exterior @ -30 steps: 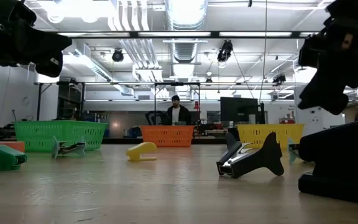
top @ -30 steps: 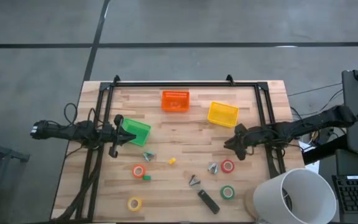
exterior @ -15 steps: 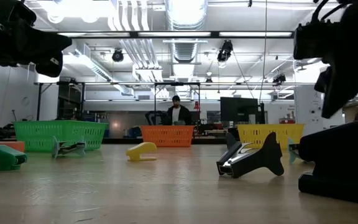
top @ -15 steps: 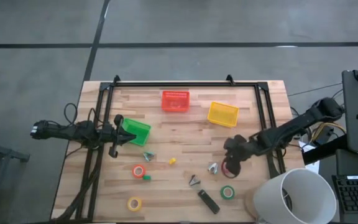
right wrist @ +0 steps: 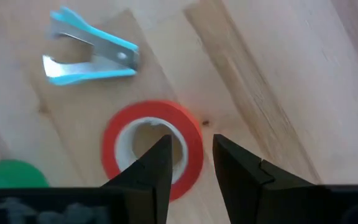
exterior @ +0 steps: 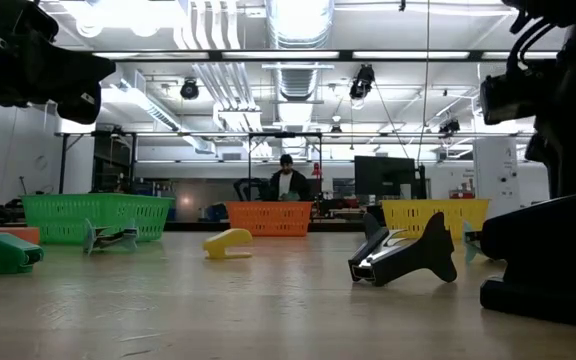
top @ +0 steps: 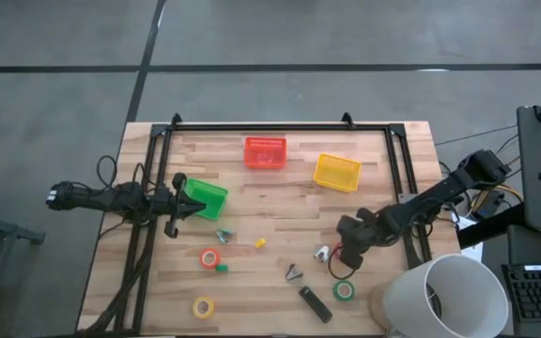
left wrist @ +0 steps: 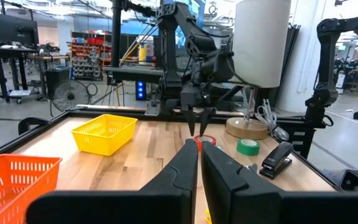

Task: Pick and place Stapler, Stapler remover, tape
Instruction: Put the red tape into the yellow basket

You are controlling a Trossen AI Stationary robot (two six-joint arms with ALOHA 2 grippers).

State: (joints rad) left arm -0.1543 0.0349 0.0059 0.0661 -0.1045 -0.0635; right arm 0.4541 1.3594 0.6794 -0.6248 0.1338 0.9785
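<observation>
My right gripper [top: 345, 255] points down over a red tape roll [right wrist: 152, 149] lying flat on the table. It is open. One finger [right wrist: 156, 163] is above the roll's centre hole and the other finger [right wrist: 238, 167] is outside its rim. A blue staple remover [right wrist: 92, 53] and a green tape roll [top: 344, 290] lie close by. The black stapler [top: 315, 303] rests near the table's near edge. Another red roll [top: 209, 257] and a yellow roll [top: 203, 307] lie to the left. My left gripper [top: 171, 212] waits shut at the left side.
Three baskets stand on the far half: orange [top: 265, 152], yellow [top: 336, 172] and green [top: 205, 197]. More staple removers [top: 224, 235] [top: 293, 272] and a small yellow piece [top: 260, 242] lie mid-table. A white cylinder [top: 444, 296] stands at the near right corner.
My right gripper has moved toward the near edge and a little to the left. It has come down over the red tape roll, tipping to point downward. The tape rolls and the stapler have stayed in place.
</observation>
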